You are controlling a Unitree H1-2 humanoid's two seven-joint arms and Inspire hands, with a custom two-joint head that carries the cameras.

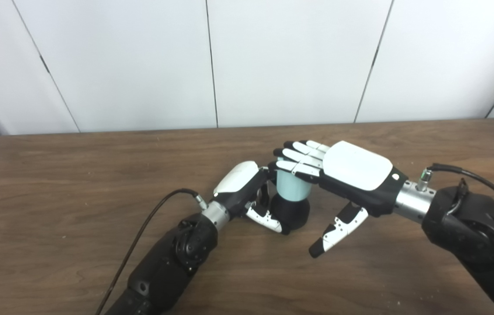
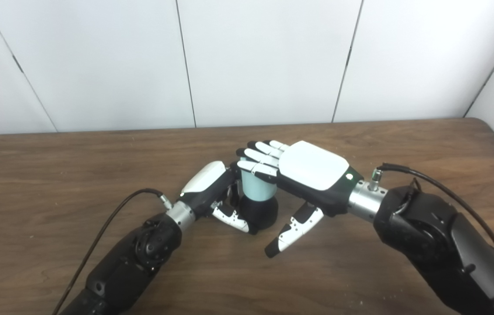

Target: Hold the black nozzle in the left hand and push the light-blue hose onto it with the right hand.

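Note:
The black nozzle stands upright on the wooden table, with the light-blue hose fitted on its top. My left hand is shut on the nozzle, its thumb curled across the front. Over the hose lies my right hand, palm down, with its flat fingers resting on the hose's upper end. The right thumb hangs free and points down at the table. In the right eye view the same stack shows with the hose above the nozzle.
A black cable loops from the left wrist over the table. Another cable runs off the right wrist. White wall panels stand just behind the table's far edge.

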